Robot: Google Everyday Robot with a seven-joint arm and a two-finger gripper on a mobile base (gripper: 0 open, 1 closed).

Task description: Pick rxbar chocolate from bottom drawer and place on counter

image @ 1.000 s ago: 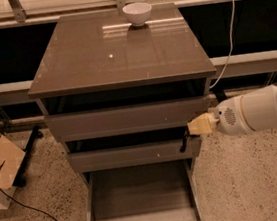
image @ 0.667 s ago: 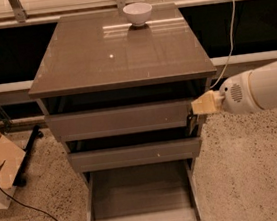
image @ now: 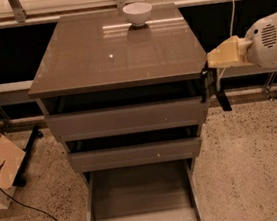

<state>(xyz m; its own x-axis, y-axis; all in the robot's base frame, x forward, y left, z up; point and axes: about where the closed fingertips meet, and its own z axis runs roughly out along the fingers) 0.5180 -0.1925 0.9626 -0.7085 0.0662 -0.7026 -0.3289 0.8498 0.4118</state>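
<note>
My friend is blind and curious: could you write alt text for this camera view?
The robot's gripper hangs beside the right edge of the glossy grey-brown counter, where a white bowl sits at the back. Below, the bottom drawer of three stands pulled open.

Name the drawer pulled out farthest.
The bottom drawer: its grey floor shows, while the middle drawer and top drawer are barely out. The gripper hangs by the counter's front right corner.

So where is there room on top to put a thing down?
Most of the counter is bare: the whole front and both sides. Only the back middle is taken, by the white bowl. The floor of the open bottom drawer looks bare too. It gets tight at the front right corner, where the pincer hangs.
</note>
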